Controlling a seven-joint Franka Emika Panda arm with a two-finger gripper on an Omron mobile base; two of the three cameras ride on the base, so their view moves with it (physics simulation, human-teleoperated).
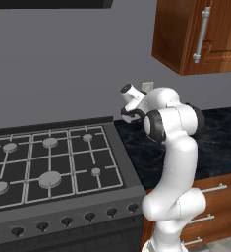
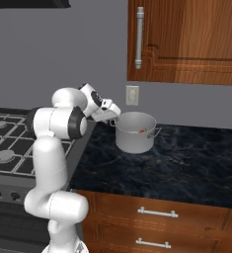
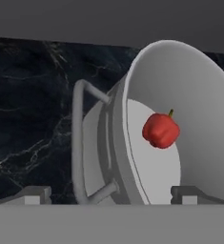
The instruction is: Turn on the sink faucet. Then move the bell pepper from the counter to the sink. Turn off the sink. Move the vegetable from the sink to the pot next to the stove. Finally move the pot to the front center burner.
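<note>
Spread claw (image 3: 111, 194) astride the pot (image 3: 199, 95) rim and handle, bell pepper (image 3: 160, 130) inside.

In the left base view the robot's white arm (image 1: 178, 162) stands in front of the dark marbled stone counter (image 1: 220, 142) and hides whatever sits on it behind the elbow; the gripper's fingers cannot be made out there. The black gas stove (image 1: 53, 167) is cut off by the left edge and the brown wooden wall cabinet (image 1: 200, 34) by the top and right edges. In the right base view, the red bell pepper (image 2: 142, 131) inside the grey metal pot (image 2: 135, 132) shows as a small sliver above the near rim. In the hand view, the pot's right side runs past the picture's edge.
</note>
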